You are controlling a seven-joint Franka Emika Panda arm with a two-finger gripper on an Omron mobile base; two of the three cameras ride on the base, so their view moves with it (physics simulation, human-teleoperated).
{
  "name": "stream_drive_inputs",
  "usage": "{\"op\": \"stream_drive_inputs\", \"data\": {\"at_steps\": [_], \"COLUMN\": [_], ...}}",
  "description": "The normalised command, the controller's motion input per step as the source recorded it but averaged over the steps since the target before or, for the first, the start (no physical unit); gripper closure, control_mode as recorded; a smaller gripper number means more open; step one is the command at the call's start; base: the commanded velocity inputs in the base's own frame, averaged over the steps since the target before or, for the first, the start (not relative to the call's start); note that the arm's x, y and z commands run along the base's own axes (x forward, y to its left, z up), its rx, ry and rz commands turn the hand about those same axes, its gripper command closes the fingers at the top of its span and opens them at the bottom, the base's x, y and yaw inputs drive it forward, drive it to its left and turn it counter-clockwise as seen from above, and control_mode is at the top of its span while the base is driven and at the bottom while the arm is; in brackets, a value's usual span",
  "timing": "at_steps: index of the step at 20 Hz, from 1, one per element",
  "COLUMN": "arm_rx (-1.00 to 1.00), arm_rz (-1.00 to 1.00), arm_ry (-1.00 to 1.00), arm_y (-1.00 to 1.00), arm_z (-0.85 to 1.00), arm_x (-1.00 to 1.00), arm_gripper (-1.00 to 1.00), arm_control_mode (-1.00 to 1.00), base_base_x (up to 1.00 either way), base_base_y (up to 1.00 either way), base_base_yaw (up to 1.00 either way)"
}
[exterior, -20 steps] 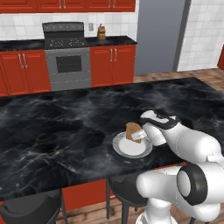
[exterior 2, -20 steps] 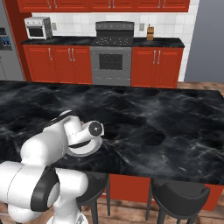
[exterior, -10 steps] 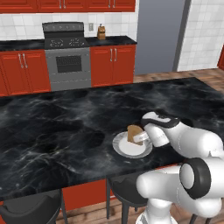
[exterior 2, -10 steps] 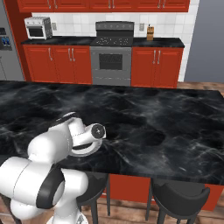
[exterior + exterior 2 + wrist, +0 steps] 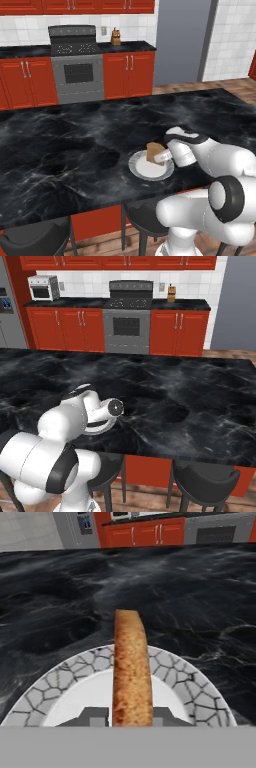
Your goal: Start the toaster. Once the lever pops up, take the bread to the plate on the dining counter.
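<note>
- Bread: small golden-brown slice of toast with darker crust (image 5: 131, 672) stands on edge between the fingers (image 5: 95, 716), clamped narrow on its two broad faces.
- Slice's long axis runs straight out from the hand, away from the camera in the hand view; thin crust edge faces up there.
- Round white plate with grey cracked-stone rim (image 5: 192, 684) lies directly under the slice. Hand view puts the slice over the plate's middle, rim showing evenly on both sides.
- Left base view: slice (image 5: 155, 152) sits near the plate's (image 5: 141, 172) middle, slightly right of centre, gripper (image 5: 163, 158) coming in low from the right. Can't tell if the bottom edge touches the plate or hangs just above.
- Plate sits on the glossy black white-veined marble desk (image 5: 75, 145), near its front edge, robot's side. Right base view: arm covers most of the plate; part of its rim (image 5: 102, 428) peeks out below the wrist.
- Judgement: delivery nearly done; what's left is to let go and back out.
- Judgement: release turns on the slice tipping. On edge it should fall flat onto a broad face, and the plate has room for that on both sides.
- Room: desk is bare all round the plate. Retreat up and back toward the base looks free; two dark stools (image 5: 145, 220) below the front edge are out of the path.
</note>
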Motion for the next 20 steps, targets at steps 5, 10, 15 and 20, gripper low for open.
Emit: {"op": "stream_drive_inputs", "data": {"at_steps": [5, 10, 15, 20], "arm_rx": [0.00, -0.02, -0.05, -0.06], "arm_rz": [0.00, 0.00, 0.00, 0.00], "arm_ry": [-0.06, -0.06, -0.09, -0.03], "arm_y": [0.01, 0.09, 0.32, 0.51], "arm_z": [-0.06, 0.00, 0.00, 0.00], "arm_x": [-0.20, -0.15, -0.02, -0.02], "arm_gripper": [-1.00, -1.00, -1.00, -1.00], "arm_control_mode": [-1.00, -1.00, -1.00, -1.00], "base_base_x": [0.00, 0.00, 0.00, 0.00], "base_base_y": [0.00, 0.00, 0.00, 0.00], "base_base_yaw": [0.00, 0.00, 0.00, 0.00]}}
